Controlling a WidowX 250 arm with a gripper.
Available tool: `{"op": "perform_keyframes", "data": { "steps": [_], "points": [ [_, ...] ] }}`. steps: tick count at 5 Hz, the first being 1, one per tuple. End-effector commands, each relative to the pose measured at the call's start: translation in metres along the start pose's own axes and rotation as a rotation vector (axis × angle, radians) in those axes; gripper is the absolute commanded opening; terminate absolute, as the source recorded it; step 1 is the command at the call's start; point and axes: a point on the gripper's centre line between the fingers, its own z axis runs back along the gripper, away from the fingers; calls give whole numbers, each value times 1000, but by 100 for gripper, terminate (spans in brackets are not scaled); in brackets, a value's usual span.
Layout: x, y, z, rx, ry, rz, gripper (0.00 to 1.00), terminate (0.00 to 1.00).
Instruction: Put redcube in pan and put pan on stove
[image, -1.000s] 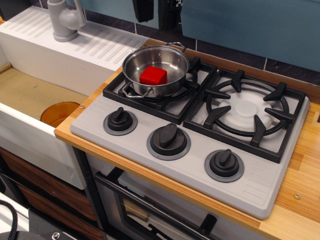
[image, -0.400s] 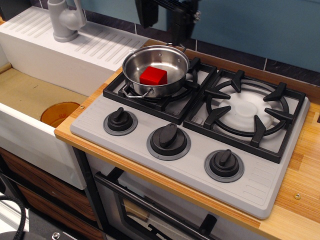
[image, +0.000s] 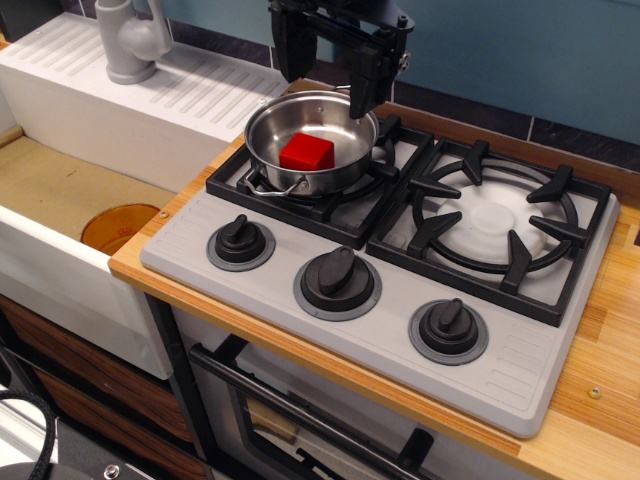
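The red cube (image: 306, 152) lies inside the shiny steel pan (image: 335, 118). The pan sits on the left burner grate of the grey stove (image: 380, 335), its wire loop handle pointing toward the front left. My black gripper (image: 326, 88) hangs over the pan's back rim, open, with one finger (image: 288, 55) at the left and the other finger (image: 364, 85) at the right. It holds nothing and is above the cube.
The right burner (image: 492, 222) is bare. Three black knobs (image: 338, 278) line the stove's front. A white sink unit with a grey faucet (image: 130, 40) stands at the left; an orange plate (image: 118, 225) lies in the basin. A wooden counter (image: 600, 380) surrounds the stove.
My gripper has come down from the top edge of the view toward the pan, with its fingers now spread above the pan's back rim. Pan and cube have not moved.
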Motion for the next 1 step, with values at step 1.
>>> {"op": "perform_keyframes", "data": {
  "steps": [1],
  "points": [
    [16,-3,17,6,-11,-41,100,100]
  ]
}}
